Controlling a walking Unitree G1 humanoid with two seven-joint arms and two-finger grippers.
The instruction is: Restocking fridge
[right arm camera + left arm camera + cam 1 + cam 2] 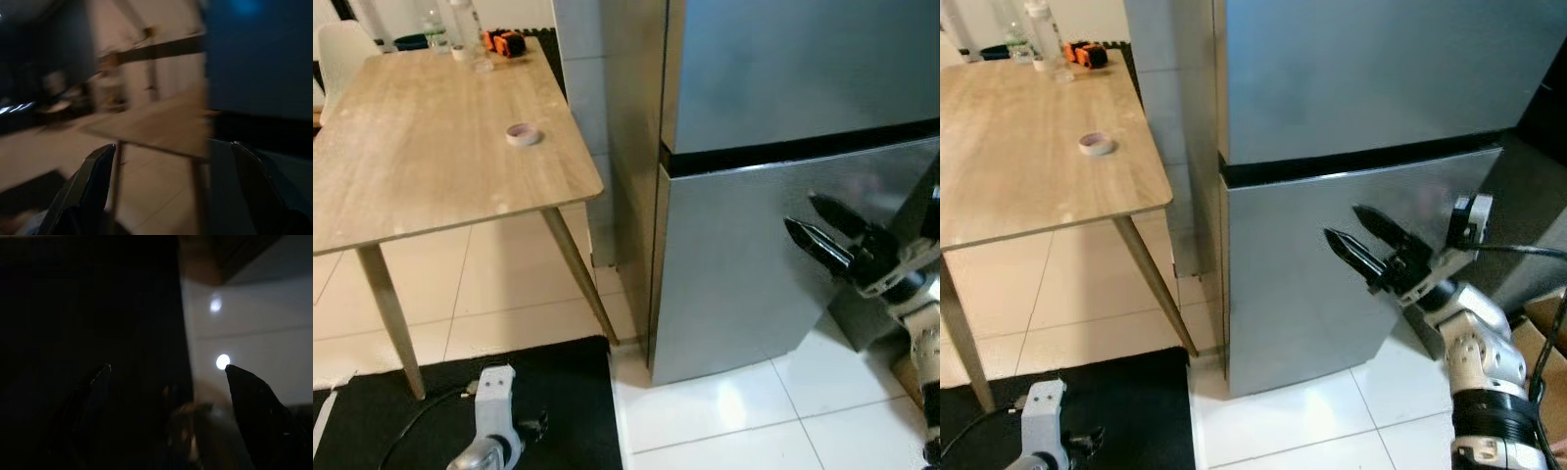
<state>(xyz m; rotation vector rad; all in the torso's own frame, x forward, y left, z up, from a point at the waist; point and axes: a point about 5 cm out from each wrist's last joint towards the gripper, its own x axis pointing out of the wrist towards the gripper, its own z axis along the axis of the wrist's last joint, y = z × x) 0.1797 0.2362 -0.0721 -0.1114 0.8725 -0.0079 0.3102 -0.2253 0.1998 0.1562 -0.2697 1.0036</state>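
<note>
Right gripper (1347, 227), fingers spread wide and empty, raised before the closed lower fridge door (1312, 284); left gripper (166, 377) hangs idle, fingers apart

We see a fridge (1351, 127) of brushed, faintly glossy grey metal, a desk (431, 147) of pale matt wood grain, a floor (724, 411) of shiny cream tiles, and a matt black mat (401, 411).
</note>
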